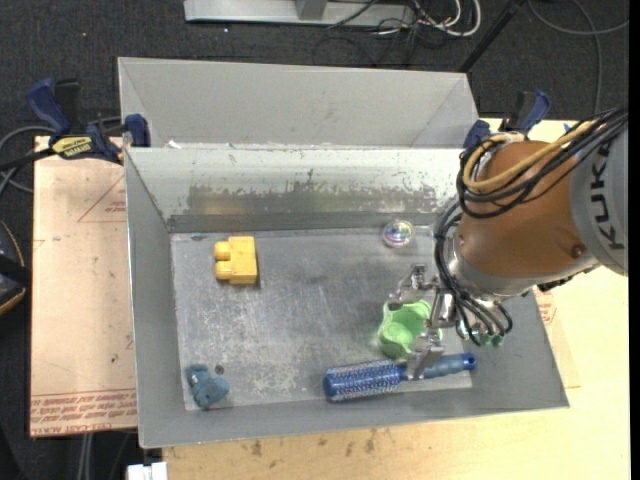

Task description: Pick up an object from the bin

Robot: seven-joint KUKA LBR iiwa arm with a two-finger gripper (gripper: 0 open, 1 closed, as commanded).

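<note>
Gripper (420, 320) sits over a lumpy, bright green blob (396, 332) beside blue brush (372, 377)

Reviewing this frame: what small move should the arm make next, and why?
Probably nudge toward the bin's middle to centre on the green lump: the gripper sits over its edge nearest the arm, and the blue brush lies close by, easy to snag.

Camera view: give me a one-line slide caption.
Gripper over a green lump beside a blue brush at the bin floor's near-right corner; yellow block apart.
</note>
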